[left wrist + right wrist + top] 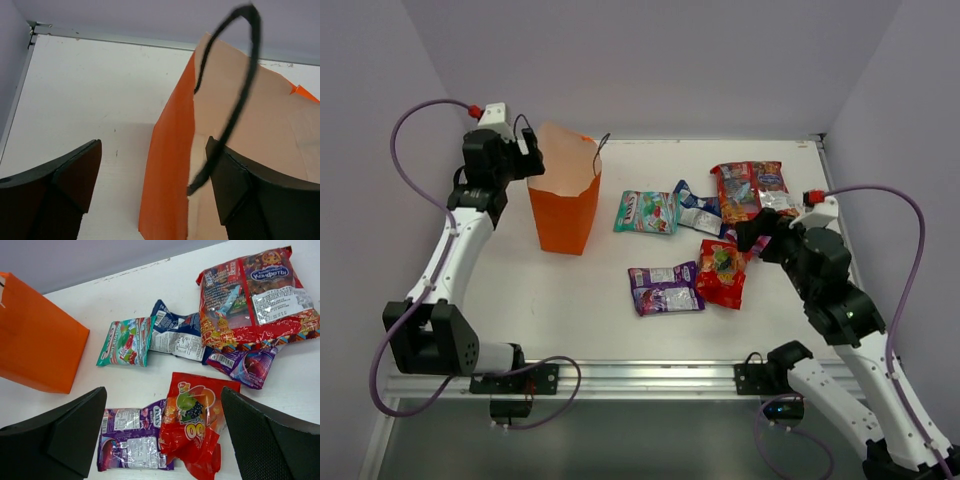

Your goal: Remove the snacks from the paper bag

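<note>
Upright on the left half of the white desk point(570, 320): orange paper bag point(565, 205), mouth open, pale inside showing, bottom out of sight. Above its rim, a thin dark loop handle point(250, 75). At the bag's top left edge, left end effector point(154, 142), fingers spread wide and astride the orange side wall: one finger outside over the desk, the other over the pale inside, with the handle crossing in front of it. Holding nothing.

Right of the bag and apart from it, snacks point(195, 425) lying on the desk. Nearest the bag, teal-green packet point(646, 212), touching the blue-white packet point(697, 210) on its right. Farther right, large red-orange pack point(752, 190) with a clear window and blue label, overlapping the blue-white packet's edge; one packet or two side by side, hard to tell. Tucked partly under its near edge, small purple packet point(245, 367). Closer to the arm bases, flat purple packet point(665, 288), its right end overlapped by the crumpled red-orange packet point(722, 272).

High above those two nearer packets, right end effector point(752, 235), fingers fully wide, one to each side of the crumpled packet in the wrist view, holding nothing
</note>
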Robot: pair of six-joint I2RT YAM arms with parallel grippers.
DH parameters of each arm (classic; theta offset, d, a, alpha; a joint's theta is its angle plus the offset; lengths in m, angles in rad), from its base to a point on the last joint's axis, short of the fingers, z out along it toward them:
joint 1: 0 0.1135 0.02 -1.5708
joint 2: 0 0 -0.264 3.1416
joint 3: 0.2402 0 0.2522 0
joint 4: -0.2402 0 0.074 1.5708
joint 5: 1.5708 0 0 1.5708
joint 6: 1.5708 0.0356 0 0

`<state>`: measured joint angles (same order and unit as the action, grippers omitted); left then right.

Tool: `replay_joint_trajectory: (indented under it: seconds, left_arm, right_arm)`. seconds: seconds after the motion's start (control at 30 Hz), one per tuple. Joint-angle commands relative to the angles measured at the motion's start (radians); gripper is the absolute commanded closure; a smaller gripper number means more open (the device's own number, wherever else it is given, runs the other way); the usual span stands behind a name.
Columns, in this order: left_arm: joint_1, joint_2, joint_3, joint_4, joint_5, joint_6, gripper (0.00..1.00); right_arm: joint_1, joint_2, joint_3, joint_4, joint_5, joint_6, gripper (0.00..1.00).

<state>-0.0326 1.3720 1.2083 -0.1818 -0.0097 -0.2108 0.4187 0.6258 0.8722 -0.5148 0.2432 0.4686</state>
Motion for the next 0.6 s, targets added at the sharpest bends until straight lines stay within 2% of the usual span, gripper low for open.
replay_joint_trajectory:
  seconds: [0.0,0.03,0.07,0.4,0.57]
  left_arm:
    - [0.008,-0.091,0.088,-0.044,0.005,0.019,0.07]
    - [0.008,-0.109,0.099,-0.059,0.005,0.025,0.01]
    - [0.008,-0.125,0.109,-0.091,0.005,0.028,0.00]
    - [0.005,-0.422,0.224,-0.304,-0.004,0.082,0.00]
    - [-0.047,-0.527,0.258,-0.390,-0.032,0.123,0.00]
  right_arm:
    - [0.000,-0.012,0.118,0.021,-0.007,-0.076,0.01]
    - [0.000,-0.012,0.137,0.016,-0.005,-0.099,0.01]
    - [-0.001,-0.012,0.158,0.003,0.002,-0.110,0.01]
    - [0.000,-0.055,0.479,-0.093,0.149,-0.286,0.01]
    - [-0.001,-0.139,0.540,-0.103,0.176,-0.372,0.01]
